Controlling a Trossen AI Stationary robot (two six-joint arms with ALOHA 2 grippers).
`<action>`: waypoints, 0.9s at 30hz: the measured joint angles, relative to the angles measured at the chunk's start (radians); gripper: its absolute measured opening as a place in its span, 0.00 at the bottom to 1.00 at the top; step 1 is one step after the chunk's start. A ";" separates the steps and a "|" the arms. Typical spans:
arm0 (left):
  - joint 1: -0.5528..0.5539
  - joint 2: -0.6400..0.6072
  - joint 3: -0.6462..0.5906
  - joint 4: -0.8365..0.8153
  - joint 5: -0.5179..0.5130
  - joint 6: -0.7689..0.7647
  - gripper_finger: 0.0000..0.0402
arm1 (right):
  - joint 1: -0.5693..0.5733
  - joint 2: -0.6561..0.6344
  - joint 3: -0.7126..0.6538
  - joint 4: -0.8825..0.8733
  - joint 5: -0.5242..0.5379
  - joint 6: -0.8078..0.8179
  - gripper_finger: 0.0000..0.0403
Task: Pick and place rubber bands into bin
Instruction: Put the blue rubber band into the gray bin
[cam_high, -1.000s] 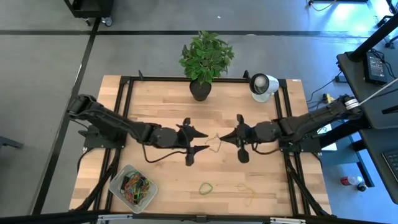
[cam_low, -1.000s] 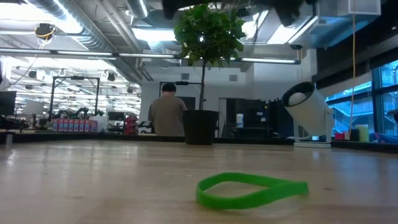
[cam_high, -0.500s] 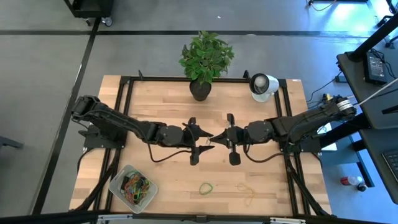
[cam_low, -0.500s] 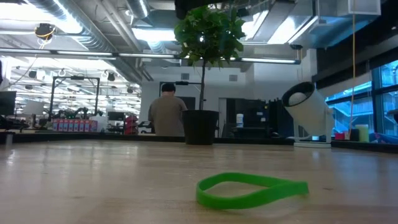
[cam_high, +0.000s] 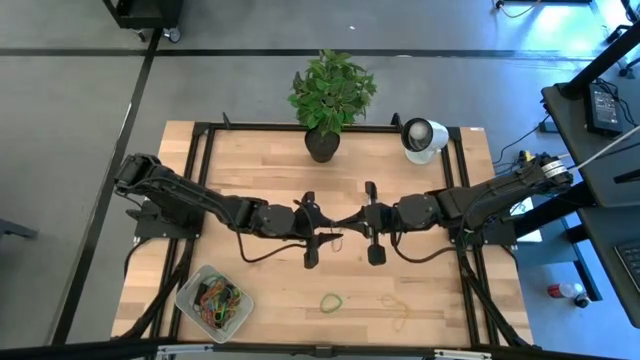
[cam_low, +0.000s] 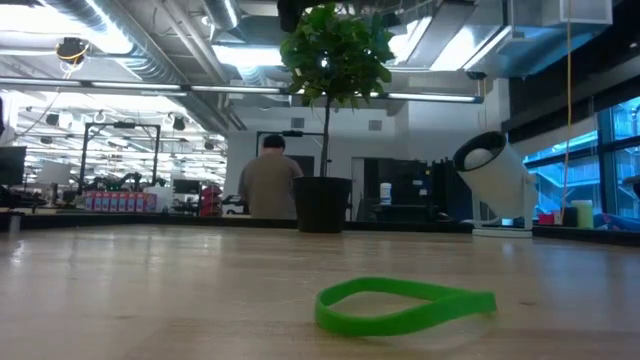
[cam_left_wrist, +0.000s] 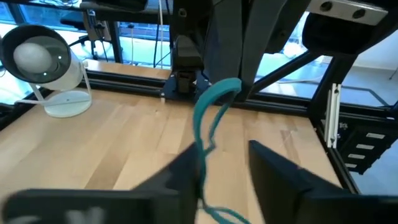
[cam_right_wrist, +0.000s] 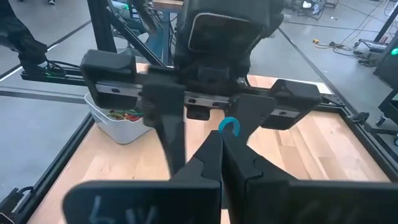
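Note:
Above the table's middle my two grippers meet tip to tip. My right gripper (cam_high: 352, 222) (cam_right_wrist: 221, 146) is shut on a thin teal rubber band (cam_left_wrist: 208, 115). My left gripper (cam_high: 333, 227) (cam_left_wrist: 224, 168) faces it, open, and the band passes between its fingers, close by one of them. The bin (cam_high: 213, 297), a whitish tray at the near left, holds several coloured bands. A green band (cam_high: 331, 300) (cam_low: 405, 305) and a tan one (cam_high: 397, 305) lie flat on the wood near the front edge. My right gripper pinches the teal band between its two fingertips, and a small loop of it (cam_right_wrist: 229, 126) sticks out just past them. The fingers come about level from the table's right. The band is lifted clear of the table and trails, kinked, toward my left gripper. My left gripper has the band's lower run (cam_left_wrist: 201, 155) right beside one finger; whether it touches, I cannot tell.
A potted plant (cam_high: 322, 143) and a round white device (cam_high: 424, 138) stand at the far edge. Black frame rails run along the table's sides. A person stands in the room beyond the table.
My right gripper has gone toward the table's left, up to my left gripper, and has rolled about its own axis, staying shut on the band. The stretch of band that showed between the two grippers has shortened.

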 joint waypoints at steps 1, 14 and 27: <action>0.000 0.000 0.000 0.000 0.000 0.000 0.26 | 0.000 0.000 0.000 0.000 0.000 0.000 0.00; -0.009 -0.017 0.000 -0.073 -0.018 -0.027 0.01 | 0.000 -0.001 0.000 -0.066 0.000 0.131 0.07; -0.148 -0.207 0.000 -0.392 -0.216 -0.196 0.01 | 0.000 -0.002 0.000 -0.231 0.000 0.204 0.20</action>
